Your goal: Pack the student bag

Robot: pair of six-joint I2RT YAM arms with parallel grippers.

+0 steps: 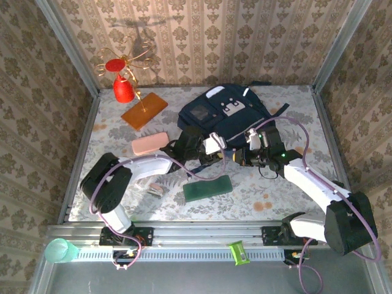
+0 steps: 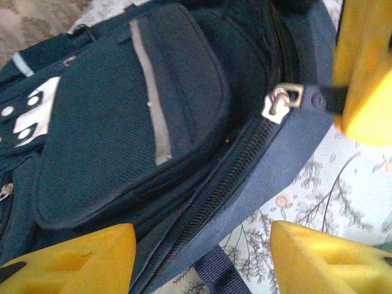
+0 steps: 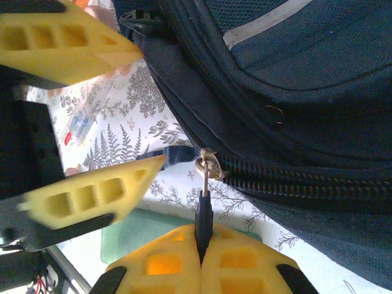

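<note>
The student bag (image 1: 226,113), dark navy with a white patch, lies at the back middle of the table. In the left wrist view the bag (image 2: 122,122) shows its front pocket and main zip. My left gripper (image 2: 202,245) is open over the bag's lower edge and a strap, holding nothing. My right gripper (image 3: 203,236) is shut on the black pull tab (image 3: 203,208) of the zip slider (image 3: 207,165), at the bag's near side. From above, the left gripper (image 1: 214,146) and right gripper (image 1: 243,154) sit close together at that edge.
A green case (image 1: 208,188) lies just in front of the grippers. A pink case (image 1: 150,144), an orange notebook (image 1: 144,110) and a red ornament stand (image 1: 124,86) are at the left. A small packet (image 1: 155,188) lies near the left arm. Walls enclose three sides.
</note>
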